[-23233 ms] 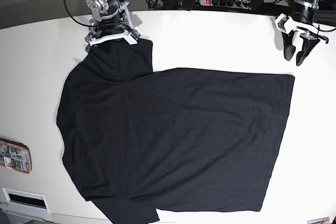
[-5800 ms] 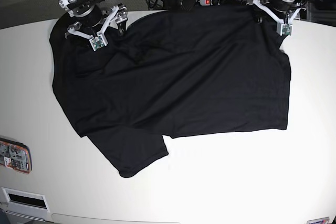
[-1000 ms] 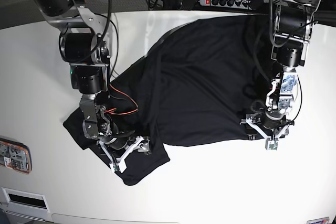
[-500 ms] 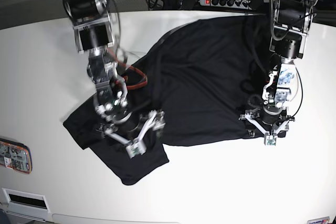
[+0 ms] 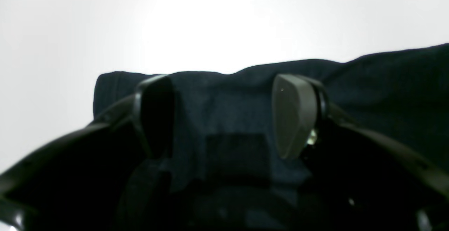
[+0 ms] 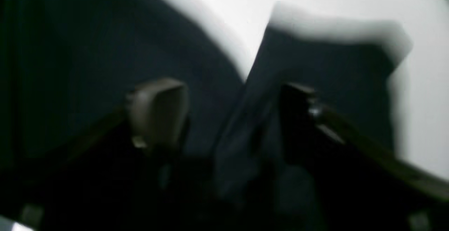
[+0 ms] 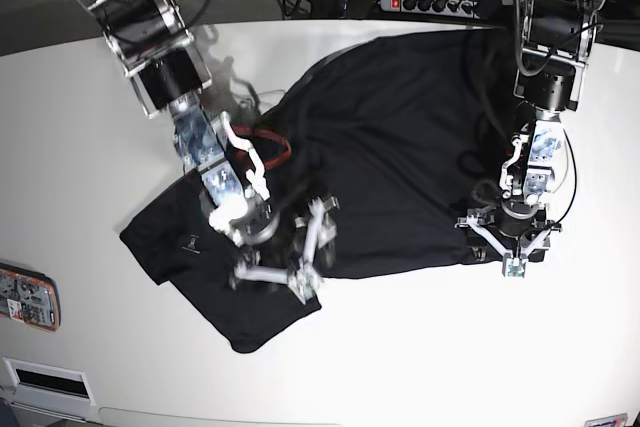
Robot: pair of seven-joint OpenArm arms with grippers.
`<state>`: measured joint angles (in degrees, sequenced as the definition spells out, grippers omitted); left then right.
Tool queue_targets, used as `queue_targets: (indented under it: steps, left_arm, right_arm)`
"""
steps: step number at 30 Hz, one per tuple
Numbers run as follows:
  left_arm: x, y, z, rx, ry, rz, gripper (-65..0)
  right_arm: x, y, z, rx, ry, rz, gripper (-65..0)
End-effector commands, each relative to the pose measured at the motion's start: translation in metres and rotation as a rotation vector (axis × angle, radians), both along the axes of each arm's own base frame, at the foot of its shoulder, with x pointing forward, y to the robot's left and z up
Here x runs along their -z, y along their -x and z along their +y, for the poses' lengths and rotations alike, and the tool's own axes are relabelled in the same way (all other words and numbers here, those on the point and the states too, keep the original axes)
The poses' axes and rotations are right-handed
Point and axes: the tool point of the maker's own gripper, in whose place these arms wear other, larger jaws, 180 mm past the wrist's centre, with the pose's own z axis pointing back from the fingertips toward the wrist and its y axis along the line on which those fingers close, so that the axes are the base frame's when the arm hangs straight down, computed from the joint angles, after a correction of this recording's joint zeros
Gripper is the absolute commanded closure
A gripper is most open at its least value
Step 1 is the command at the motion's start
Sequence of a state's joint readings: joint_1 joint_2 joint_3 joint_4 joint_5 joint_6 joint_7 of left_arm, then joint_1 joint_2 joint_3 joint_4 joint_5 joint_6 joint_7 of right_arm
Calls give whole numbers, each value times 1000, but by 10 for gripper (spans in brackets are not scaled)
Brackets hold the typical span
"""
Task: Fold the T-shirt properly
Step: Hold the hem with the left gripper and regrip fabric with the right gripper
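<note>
On white table (image 7: 420,347), black T-shirt (image 7: 400,147) lies half-folded, crumpled; my left tool (image 7: 510,244) spread wide over its lower hem corner, my right tool (image 7: 290,252) spread wide above the sleeve, gripping nothing

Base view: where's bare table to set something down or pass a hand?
Free: the table in front of the T-shirt hem, and its far-left stretch. Crowded: the left gripper at the hem corner, the right gripper on the sleeve.

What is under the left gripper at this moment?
Under the open left gripper lies the corner of the black T-shirt, spread on the white table. The table under the fabric is covered.
</note>
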<state>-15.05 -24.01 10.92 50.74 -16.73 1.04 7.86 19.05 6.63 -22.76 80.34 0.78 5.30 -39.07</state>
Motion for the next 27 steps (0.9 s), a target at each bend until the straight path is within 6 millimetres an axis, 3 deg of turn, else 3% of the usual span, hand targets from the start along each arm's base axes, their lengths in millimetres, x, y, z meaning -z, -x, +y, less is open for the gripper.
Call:
queue_targets:
  steps: [1,5,11,12,15,20,24,27]
  left_arm:
    - [37,38,6,-2,-38,213,-421]
    - [37,38,6,-2,-38,213,-421]
    - [37,38,6,-2,-38,213,-421]
    - [37,38,6,-2,-38,213,-421]
    - [37,38,6,-2,-38,213,-421]
    - [37,38,6,-2,-38,213,-421]
    - [37,38,6,-2,-38,213,-421]
    - [37,38,7,-2,-39,213,-421]
  right_arm:
    - [-11,-10,-9,47,-12,-26,-324]
    - [-10,-21,-36,234,-20,-16,-250]
    - [9,-16,-48,282,123,-5,-316]
    - [13,-14,-46,270,169,-11,-339]
    - [13,-12,-16,242,209,-33,-374]
    - [11,-12,27,212,302,-94,-334]
    - [27,-10,28,211,321,-76,-330]
    - [30,-18,9,291,279,-54,-331]
